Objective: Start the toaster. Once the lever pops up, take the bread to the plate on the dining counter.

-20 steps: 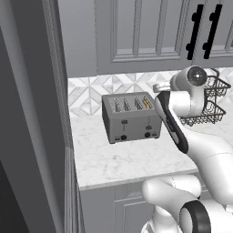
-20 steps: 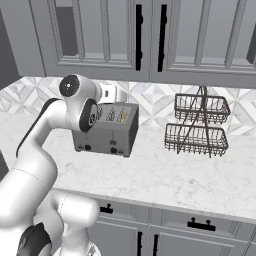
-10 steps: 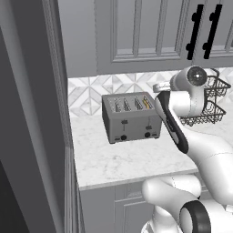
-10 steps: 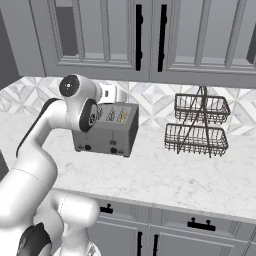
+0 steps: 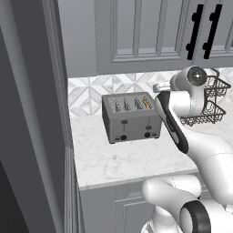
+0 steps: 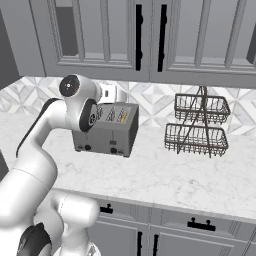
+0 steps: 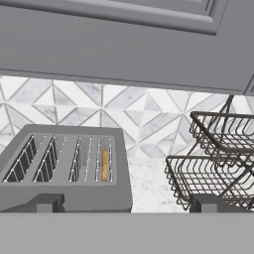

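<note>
The grey four-slot toaster (image 5: 132,119) (image 6: 106,130) (image 7: 64,171) stands on the wall counter against the tiled backsplash. The bread (image 7: 104,165) (image 5: 146,102) sits sunk in the slot at the toaster's right end, showing as a thin yellow-tan edge. My gripper (image 7: 128,203) hangs above and just in front of the toaster, looking down over its top. It is open, its two fingertips (image 7: 47,202) wide apart with nothing between them. The toaster's levers and black knobs (image 5: 123,136) face the counter's front edge. The plate and the dining counter are out of view.
A two-tier dark wire basket rack (image 6: 197,125) (image 7: 218,158) (image 5: 207,107) stands to the right of the toaster. Grey upper cabinets (image 6: 150,35) hang low above. A tall grey panel (image 5: 32,118) closes off the left. The white marble worktop (image 6: 165,175) has free room in front.
</note>
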